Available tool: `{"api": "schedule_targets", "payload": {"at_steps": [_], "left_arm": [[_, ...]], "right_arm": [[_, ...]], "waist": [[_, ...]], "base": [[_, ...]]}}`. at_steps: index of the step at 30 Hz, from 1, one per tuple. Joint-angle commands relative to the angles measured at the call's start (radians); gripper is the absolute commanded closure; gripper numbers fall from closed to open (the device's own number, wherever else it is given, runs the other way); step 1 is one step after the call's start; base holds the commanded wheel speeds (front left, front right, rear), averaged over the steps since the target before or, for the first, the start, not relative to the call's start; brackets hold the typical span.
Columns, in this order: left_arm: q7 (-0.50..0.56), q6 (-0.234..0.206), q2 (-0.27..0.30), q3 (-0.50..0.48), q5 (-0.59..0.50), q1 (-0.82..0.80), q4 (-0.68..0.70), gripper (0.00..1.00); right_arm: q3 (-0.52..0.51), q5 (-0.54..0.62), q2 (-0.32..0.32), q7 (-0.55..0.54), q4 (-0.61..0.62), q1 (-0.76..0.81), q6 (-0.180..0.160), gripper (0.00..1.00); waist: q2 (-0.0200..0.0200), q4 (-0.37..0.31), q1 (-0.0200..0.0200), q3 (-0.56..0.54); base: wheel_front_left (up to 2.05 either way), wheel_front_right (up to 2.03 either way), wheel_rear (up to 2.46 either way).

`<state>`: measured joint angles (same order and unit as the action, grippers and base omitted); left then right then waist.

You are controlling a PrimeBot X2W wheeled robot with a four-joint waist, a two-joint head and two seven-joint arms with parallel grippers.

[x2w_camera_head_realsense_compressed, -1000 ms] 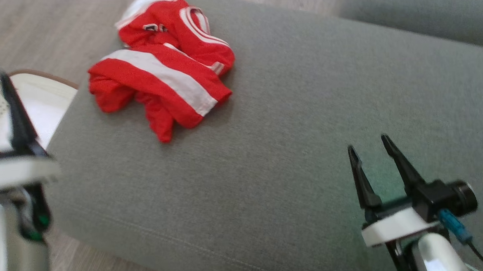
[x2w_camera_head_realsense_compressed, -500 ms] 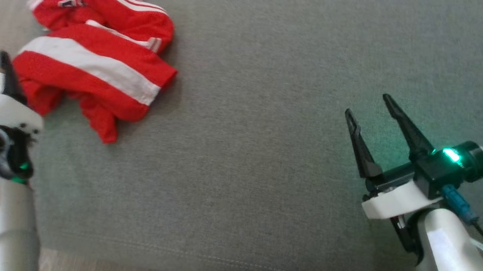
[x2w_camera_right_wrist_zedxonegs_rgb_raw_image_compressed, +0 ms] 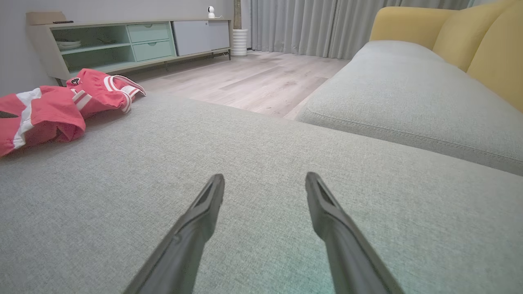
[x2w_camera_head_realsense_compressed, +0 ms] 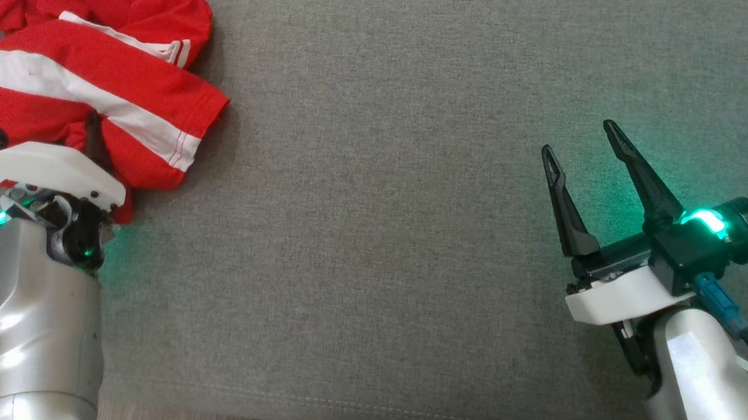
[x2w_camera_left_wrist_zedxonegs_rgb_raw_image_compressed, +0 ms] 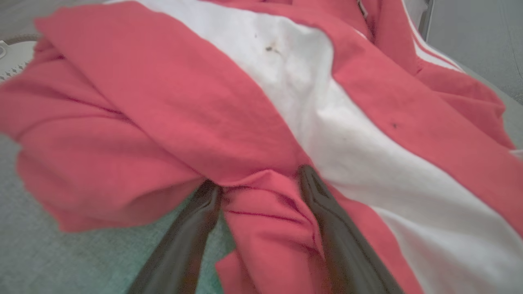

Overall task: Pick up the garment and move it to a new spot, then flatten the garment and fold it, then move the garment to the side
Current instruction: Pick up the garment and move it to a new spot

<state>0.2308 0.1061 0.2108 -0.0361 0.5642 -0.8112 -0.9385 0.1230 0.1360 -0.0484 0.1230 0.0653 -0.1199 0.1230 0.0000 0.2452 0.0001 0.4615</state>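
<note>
Left gripper (x2w_camera_left_wrist_zedxonegs_rgb_raw_image_compressed: 258, 179) spread wide astride a fold of the crumpled red, white-striped garment (x2w_camera_left_wrist_zedxonegs_rgb_raw_image_compressed: 163, 102)

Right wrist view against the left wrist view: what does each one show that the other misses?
Right wrist: the room, with a cabinet, wood floor, curtains and yellow backrest, and the right fingers spread above bare cushion. Left wrist: a close-up of the left fingers apart either side of a fold, and dark specks on the white stripe. Both: the red-and-white garment on the grey cushion.
</note>
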Motion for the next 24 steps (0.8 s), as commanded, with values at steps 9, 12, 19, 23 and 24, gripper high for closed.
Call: {"api": "schedule_targets", "payload": {"at_steps": [9, 12, 19, 23, 24], "left_arm": [[-0.105, 0.020, 0.047, 0.006, 0.008, -0.034, -0.028, 1.00], [-0.177, 0.022, 0.063, 0.016, 0.000, -0.041, -0.018, 1.00], [-0.249, 0.024, 0.103, 0.059, 0.004, -0.049, 0.020, 1.00], [-0.284, 0.024, 0.147, 0.103, -0.006, -0.052, 0.082, 1.00], [-0.293, 0.024, 0.156, 0.112, -0.010, -0.054, 0.100, 1.00]], "right_arm": [[0.019, -0.018, -0.002, 0.024, 0.004, -0.029, 0.008, 0.00], [0.012, -0.024, -0.002, 0.034, -0.013, -0.028, 0.008, 0.00], [0.007, -0.058, -0.002, 0.061, -0.064, -0.014, 0.008, 0.00], [0.008, -0.088, -0.002, 0.080, -0.096, -0.008, 0.008, 0.00], [0.008, -0.096, -0.002, 0.085, -0.105, -0.006, 0.008, 0.00]], "waist": [[0.0000, 0.006, -0.0001, -0.028], [0.0000, 0.012, -0.0001, -0.055], [0.0000, 0.021, -0.0001, -0.145], [0.0000, 0.014, -0.0001, -0.206], [0.0000, 0.010, -0.0001, -0.221]], "base": [[0.00, 0.00, 0.00], [0.00, 0.00, 0.00], [0.00, 0.00, 0.00], [0.00, 0.00, 0.00], [0.00, 0.00, 0.00]]}}
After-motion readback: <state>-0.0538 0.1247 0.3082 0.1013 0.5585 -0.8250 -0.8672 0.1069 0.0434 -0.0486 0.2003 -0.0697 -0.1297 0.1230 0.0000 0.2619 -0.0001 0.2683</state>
